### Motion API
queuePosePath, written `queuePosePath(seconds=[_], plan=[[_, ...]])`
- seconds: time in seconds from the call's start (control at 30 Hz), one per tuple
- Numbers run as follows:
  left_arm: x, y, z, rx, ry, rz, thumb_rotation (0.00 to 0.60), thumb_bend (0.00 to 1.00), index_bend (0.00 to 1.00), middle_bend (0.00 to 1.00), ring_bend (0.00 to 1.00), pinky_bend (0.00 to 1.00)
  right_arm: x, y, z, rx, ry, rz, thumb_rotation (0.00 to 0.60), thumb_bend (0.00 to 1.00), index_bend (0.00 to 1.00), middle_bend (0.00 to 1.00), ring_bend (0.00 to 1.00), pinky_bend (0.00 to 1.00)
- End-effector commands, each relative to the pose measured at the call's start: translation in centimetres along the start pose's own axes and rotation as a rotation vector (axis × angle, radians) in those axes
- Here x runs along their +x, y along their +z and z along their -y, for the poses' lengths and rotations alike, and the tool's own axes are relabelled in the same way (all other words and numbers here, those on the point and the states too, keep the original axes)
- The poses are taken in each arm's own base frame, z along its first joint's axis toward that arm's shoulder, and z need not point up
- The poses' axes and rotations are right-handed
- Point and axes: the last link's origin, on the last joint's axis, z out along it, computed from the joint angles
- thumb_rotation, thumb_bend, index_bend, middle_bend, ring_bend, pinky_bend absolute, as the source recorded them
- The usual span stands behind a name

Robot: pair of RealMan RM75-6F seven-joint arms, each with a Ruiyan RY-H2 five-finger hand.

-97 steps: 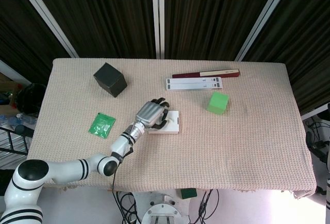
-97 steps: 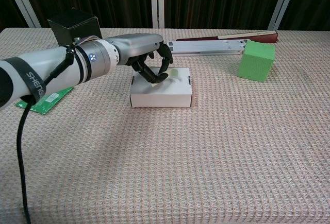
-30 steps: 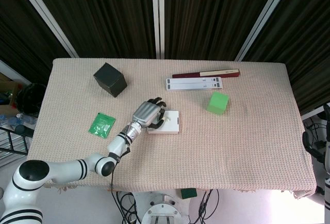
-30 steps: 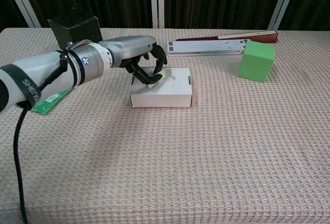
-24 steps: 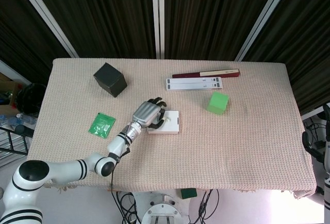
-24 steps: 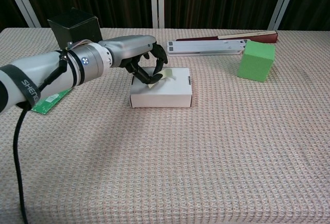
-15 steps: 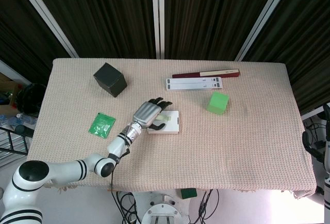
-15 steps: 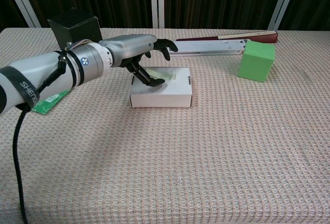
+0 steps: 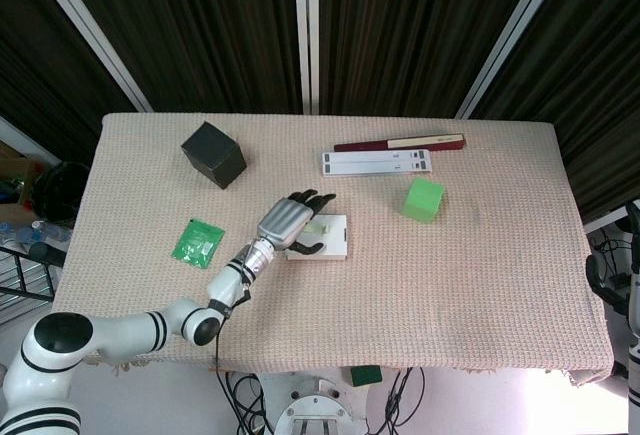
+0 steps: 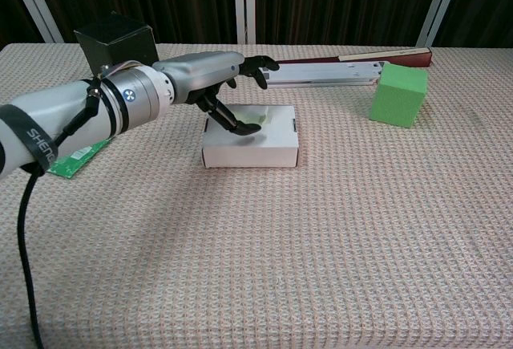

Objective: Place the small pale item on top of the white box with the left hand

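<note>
The white box (image 10: 252,144) (image 9: 333,243) sits near the table's middle. A small pale greenish item (image 10: 252,113) (image 9: 320,225) lies flat on the box's top. My left hand (image 10: 224,84) (image 9: 290,221) hovers over the box's left part with its fingers spread apart, holding nothing; the thumb points down at the box top beside the item. My right hand appears partly at the right edge of the head view.
A black cube (image 9: 213,153) stands at the back left and a green packet (image 9: 197,242) lies at the left. A green cube (image 10: 397,94) is to the right. A long white strip (image 9: 377,162) and a dark red book (image 9: 400,142) lie at the back.
My left hand's fingers uncurled and spread, letting go of the pale item, which now lies flat on the box top. The hand has drawn slightly left.
</note>
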Motion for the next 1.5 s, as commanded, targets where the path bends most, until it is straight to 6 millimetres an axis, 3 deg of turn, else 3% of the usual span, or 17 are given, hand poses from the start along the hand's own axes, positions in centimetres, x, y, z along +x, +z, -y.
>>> queuePosePath(seconds=[0.03, 0.2, 0.43, 0.53, 0.97, 1.5], plan=[[0.2, -0.5, -0.2, -0.013, -0.005, 0.004, 0.458, 0.23, 0.0, 0.13, 0.06, 0.19, 0.0, 0.0, 0.0, -0.001, -0.001, -0.001, 0.6, 0.36, 0.0, 0.0, 0.0, 0.0], [0.5, -1.4, -0.6, -0.037, 0.006, 0.002, 0.432, 0.23, 0.06, 0.09, 0.05, 0.19, 0.0, 0.0, 0.0, 0.0, 0.002, -0.001, 0.6, 0.36, 0.0, 0.0, 0.0, 0.0], [0.2, -2.5, -0.4, -0.052, 0.072, 0.02, 0.296, 0.23, 0.2, 0.06, 0.01, 0.17, 0.1, 0.0, 0.0, 0.002, 0.003, -0.008, 0.6, 0.36, 0.0, 0.0, 0.0, 0.0], [-0.2, -2.8, -0.5, -0.059, 0.071, 0.026, 0.274, 0.21, 0.2, 0.05, 0.01, 0.16, 0.1, 0.0, 0.0, 0.0, 0.003, -0.007, 0.6, 0.36, 0.0, 0.0, 0.0, 0.0], [-0.4, -2.2, -0.1, -0.051, 0.133, 0.0, 0.248, 0.19, 0.21, 0.04, 0.0, 0.14, 0.2, 0.0, -0.2, -0.005, 0.001, -0.009, 0.6, 0.36, 0.0, 0.0, 0.0, 0.0], [-0.6, -3.1, 0.3, -0.036, 0.153, 0.029, 0.247, 0.19, 0.27, 0.04, 0.0, 0.14, 0.1, -0.1, -0.4, -0.011, -0.001, -0.009, 0.6, 0.36, 0.0, 0.0, 0.0, 0.0]])
